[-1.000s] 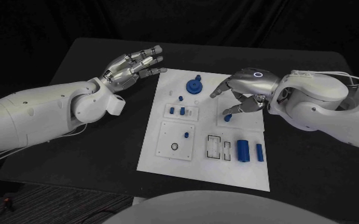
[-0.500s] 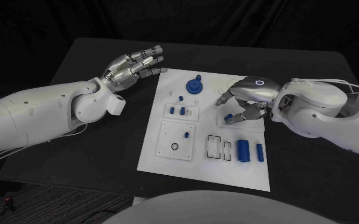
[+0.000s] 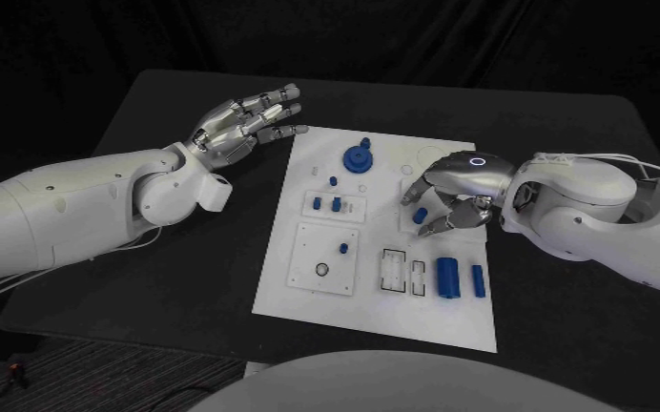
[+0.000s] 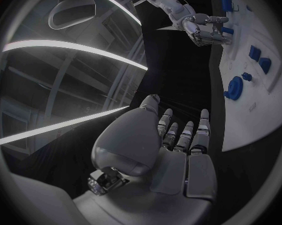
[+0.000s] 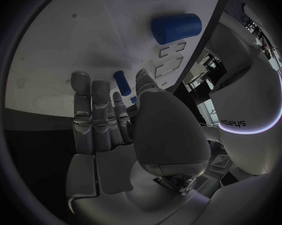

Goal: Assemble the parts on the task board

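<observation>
The head view looks steeply down from above the near edge of the black table (image 3: pixel 179 269), taking in the whole task board (image 3: pixel 379 312) from a fair way off. The left wrist view sits close behind the left hand (image 4: pixel 178 155) and faces across the task board (image 4: pixel 253 115) toward the right hand (image 4: pixel 206 27) — the same board both share. The right wrist view sits right behind the right hand (image 5: pixel 116 130), facing the task board (image 5: pixel 85 40) from very near — a large blue cylinder (image 5: pixel 176 28) shows there and in the head view (image 3: pixel 447 276).
</observation>
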{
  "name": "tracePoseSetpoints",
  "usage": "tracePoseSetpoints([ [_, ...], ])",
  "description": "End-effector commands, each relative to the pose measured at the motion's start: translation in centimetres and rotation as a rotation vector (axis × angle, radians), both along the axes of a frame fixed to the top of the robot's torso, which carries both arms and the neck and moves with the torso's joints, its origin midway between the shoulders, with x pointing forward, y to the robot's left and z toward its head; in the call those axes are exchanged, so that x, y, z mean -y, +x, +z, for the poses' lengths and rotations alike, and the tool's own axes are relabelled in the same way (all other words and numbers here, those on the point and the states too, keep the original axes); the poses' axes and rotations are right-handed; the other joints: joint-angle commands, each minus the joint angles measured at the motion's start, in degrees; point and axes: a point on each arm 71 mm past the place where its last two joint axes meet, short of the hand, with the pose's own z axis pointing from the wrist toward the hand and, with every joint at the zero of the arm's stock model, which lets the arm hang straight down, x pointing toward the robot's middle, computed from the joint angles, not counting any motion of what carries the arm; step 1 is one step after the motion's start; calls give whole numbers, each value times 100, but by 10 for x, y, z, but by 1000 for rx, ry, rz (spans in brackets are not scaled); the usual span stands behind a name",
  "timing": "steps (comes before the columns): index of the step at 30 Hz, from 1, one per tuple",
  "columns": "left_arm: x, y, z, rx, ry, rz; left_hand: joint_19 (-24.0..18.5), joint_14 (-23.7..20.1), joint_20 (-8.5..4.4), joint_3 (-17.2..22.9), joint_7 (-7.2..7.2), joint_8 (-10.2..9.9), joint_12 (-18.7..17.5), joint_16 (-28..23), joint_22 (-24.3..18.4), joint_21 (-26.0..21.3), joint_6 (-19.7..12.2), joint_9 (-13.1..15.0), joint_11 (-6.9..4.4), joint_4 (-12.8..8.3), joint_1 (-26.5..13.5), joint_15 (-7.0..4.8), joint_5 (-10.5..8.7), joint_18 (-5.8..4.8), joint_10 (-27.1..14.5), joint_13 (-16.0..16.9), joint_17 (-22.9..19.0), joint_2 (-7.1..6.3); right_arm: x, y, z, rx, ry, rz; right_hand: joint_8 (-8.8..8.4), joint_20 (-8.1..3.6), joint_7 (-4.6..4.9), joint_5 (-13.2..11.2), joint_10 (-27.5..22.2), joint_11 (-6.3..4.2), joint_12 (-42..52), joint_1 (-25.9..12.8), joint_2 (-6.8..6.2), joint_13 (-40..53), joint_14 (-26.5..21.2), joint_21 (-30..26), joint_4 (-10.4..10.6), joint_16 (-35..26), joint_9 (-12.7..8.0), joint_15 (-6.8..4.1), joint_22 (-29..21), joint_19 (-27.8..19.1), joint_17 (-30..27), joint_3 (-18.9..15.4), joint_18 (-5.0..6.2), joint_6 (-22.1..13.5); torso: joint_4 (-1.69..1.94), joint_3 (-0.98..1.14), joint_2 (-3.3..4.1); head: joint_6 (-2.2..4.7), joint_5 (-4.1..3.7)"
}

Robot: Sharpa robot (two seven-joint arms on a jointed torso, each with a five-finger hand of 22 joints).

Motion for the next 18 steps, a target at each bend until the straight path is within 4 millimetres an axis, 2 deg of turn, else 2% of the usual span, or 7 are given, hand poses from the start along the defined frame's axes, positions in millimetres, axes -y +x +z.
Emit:
tracePoseSetpoints([
  [1, 1, 0, 1, 5, -21, -4, 1, -20, -4, 40, 4, 32, 31, 21, -11, -7, 14, 4, 41, -1, 29, 36, 44, 27, 18, 6, 6, 56, 1, -1, -3, -10, -17, -4, 57, -12, 11, 507, 117, -9, -23, 195, 142, 1, 16, -54, -139, -18, 22, -32, 288, 26, -20, 104, -55, 134, -3, -8, -7, -1, 2],
  [5, 1, -1, 0, 4, -21, -5, 5, -21, -4, 53, 5, 31, 29, 23, -10, -6, 9, 3, 42, -9, 36, 38, 53, 26, 16, 6, 6, 62, 1, 0, -3, -8, -16, -3, 174, -53, 16, 965, 382, -63, 39, 538, 275, 27, 1, -69, -463, -36, 99, -81, 304, 32, -46, 242, -50, 450, 4, -5, -7, -1, 0],
  [7, 1, -1, 0, 3, -20, -5, 5, -21, -4, 53, 5, 31, 29, 23, -10, -6, 9, 3, 42, -9, 36, 38, 53, 26, 16, 6, 6, 62, 1, -1, -3, 0, -16, 1, 181, -67, 1, 1019, 456, -75, 51, 595, 290, 28, 3, -63, -511, -28, 114, -93, 311, 35, -37, 281, -51, 492, 2, -4, -9, -1, 6],
  [9, 1, 0, 0, 3, -20, -5, 4, -22, -4, 76, 7, 32, 33, 26, -20, -8, 7, 3, 45, -26, 49, 41, 68, 23, 17, 6, 6, 68, 1, -1, -3, 9, -14, 6, 243, -103, -14, 1018, 713, -130, 102, 672, 311, 39, 10, -27, -557, -25, 174, -138, 327, 46, -34, 375, -54, 655, 2, -4, -11, -1, 5],
  [12, 1, 0, 0, 1, -19, -6, 4, -22, -4, 82, 8, 31, 33, 27, -22, -8, 5, 2, 45, -31, 53, 41, 72, 23, 16, 6, 6, 69, 1, -1, -3, 20, -12, 12, 262, -127, -22, 998, 844, -165, 114, 704, 311, 40, 13, -9, -564, -28, 203, -163, 333, 51, -37, 431, -55, 716, 5, -5, -11, -1, 5],
  [15, 1, 0, -1, 0, -19, -6, 2, -24, -5, 91, 8, 32, 34, 27, -28, -9, 11, 3, 46, -39, 59, 42, 77, 22, 16, 6, 6, 70, 1, -2, -4, 25, -13, 15, 303, -166, -10, 953, 1046, -229, 150, 763, 307, 50, 27, 28, -583, -21, 251, -211, 343, 62, -26, 515, -57, 821, 7, -8, -11, -1, 7],
  [18, 1, -1, -1, -2, -18, -7, 5, -25, -5, 110, 10, 33, 36, 29, -31, -9, 12, 3, 48, -58, 71, 43, 85, 20, 17, 6, 6, 70, 1, -2, -5, 26, -14, 17, 363, -218, 43, 843, 1314, -313, 186, 794, 278, 61, 34, 32, -580, -43, 324, -278, 343, 65, -42, 597, -60, 981, 4, -10, -9, -1, 16],
])
